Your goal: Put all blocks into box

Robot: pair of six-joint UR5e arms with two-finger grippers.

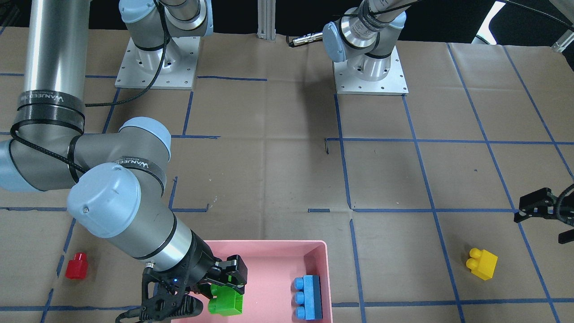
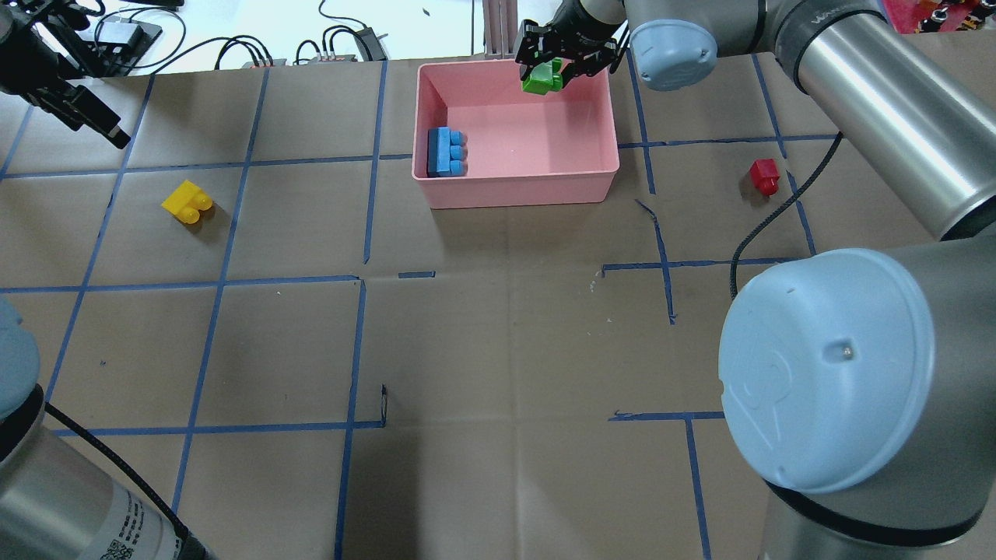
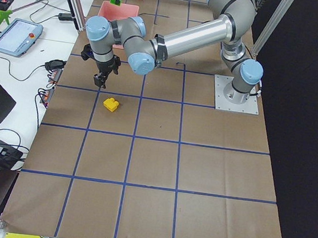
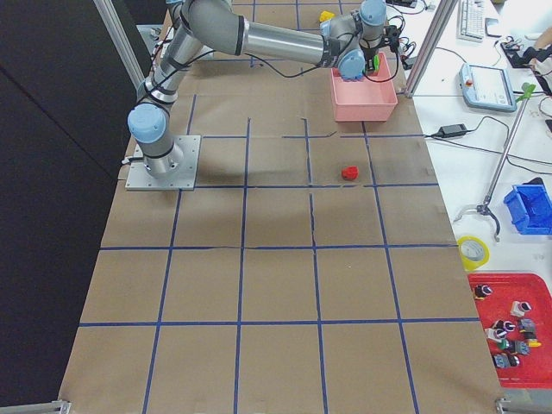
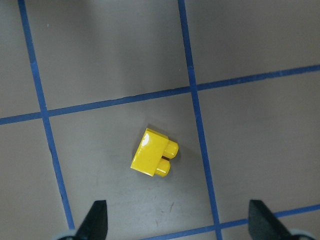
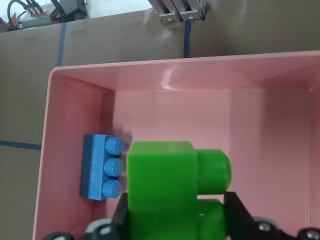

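Note:
My right gripper (image 2: 554,68) is opening around the green brick (image 2: 542,78) above the far part of the pink box (image 2: 537,148). The right wrist view shows the green brick (image 6: 165,190) between the jaws, over the box floor (image 6: 165,75). The blue brick (image 2: 446,152) lies in the box against its left wall. The red brick (image 2: 764,176) lies on the table right of the box. My left gripper (image 5: 177,222) is open and empty above the yellow brick (image 5: 154,159), which lies on the table far left (image 2: 187,202).
The table is brown paper with a blue tape grid. The two arm bases (image 1: 370,72) stand at the robot's side. An aluminium post (image 2: 498,27) and cables (image 2: 342,43) lie just beyond the box's far wall. My right arm's elbow (image 2: 825,373) looms at near right.

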